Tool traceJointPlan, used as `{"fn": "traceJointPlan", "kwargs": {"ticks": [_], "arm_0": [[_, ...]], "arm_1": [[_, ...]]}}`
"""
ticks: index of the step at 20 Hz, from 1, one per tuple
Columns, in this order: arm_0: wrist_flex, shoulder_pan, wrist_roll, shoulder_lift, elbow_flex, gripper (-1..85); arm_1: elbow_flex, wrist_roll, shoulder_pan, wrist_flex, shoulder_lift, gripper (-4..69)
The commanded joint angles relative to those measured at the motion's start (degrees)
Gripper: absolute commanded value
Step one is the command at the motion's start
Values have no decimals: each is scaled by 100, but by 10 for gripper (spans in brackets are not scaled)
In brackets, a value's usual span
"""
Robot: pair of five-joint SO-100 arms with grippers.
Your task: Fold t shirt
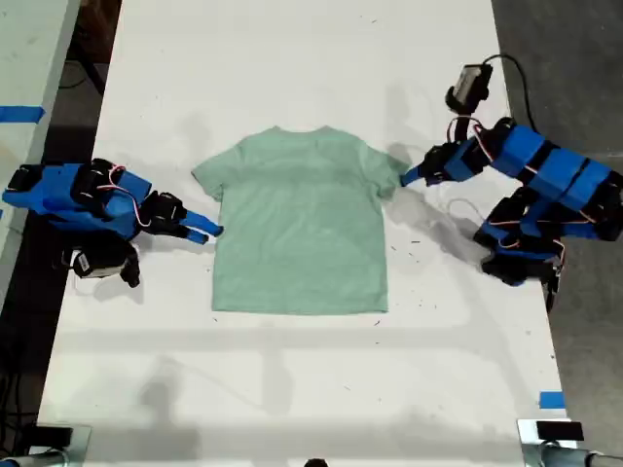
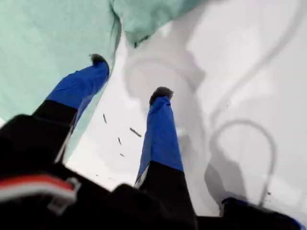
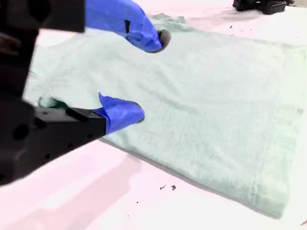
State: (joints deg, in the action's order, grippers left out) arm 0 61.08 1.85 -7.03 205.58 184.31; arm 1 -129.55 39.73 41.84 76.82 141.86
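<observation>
T shirt [image 1: 300, 224]: flat, face up, mid white desk [image 1: 292, 389], unfolded. First pincer [image 2: 129, 76]: jaws apart, nothing held, by sleeve at exterior view's right. Second pincer [image 3: 151, 76]: jaws apart, empty, at shirt edge, exterior view's left.

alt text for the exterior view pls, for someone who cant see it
A pale mint-green t shirt lies flat and unfolded on a white table, seen from above. Two blue robot arms reach in from either side, my first pincer at one sleeve and my second pincer by the other, both open.

Both tools [image 2: 127, 76] [image 3: 148, 76] agape, low.
</observation>
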Motion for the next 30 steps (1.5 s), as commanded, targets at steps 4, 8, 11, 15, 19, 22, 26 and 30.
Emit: {"fn": "traceJointPlan", "kwargs": {"ticks": [4, 8, 11, 15, 19, 22, 26, 30], "arm_0": [[0, 53, 9, 35, -35, 200], [0, 53, 9, 35, -35, 200], [0, 53, 18, 35, -35, 200], [0, 53, 18, 35, -35, 200], [0, 53, 18, 35, -35, 200], [0, 53, 18, 35, -35, 200], [0, 53, 18, 35, -35, 200], [0, 53, 18, 35, -35, 200]], "arm_1": [[1635, 896, 835, -1354, -3085, 237], [2153, 993, 940, -1723, -4403, 171], [2232, 967, 940, -1731, -4641, -15], [3955, 1063, 9, -853, -4175, -15], [5748, 949, -1301, -756, -5115, -15], [6442, 844, -1916, -1143, -6100, -15], [6891, 738, -1960, -817, -6645, 172], [5423, 606, -1099, -62, -4597, 1]]}}
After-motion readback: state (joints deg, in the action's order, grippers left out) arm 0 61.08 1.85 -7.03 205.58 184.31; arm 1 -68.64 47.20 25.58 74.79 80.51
